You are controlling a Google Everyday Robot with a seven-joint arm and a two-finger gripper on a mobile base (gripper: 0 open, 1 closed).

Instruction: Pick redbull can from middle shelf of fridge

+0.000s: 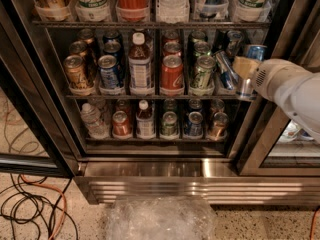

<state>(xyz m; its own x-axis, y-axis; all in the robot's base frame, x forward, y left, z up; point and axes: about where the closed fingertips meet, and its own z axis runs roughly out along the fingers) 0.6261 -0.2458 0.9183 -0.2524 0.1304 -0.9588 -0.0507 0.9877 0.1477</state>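
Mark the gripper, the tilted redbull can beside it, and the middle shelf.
gripper [243, 67]: camera view, tan tip, shelf's right end.
redbull can [225, 70]: camera view, tilted blue-silver body.
middle shelf [150, 97]: camera view, front wire edge.
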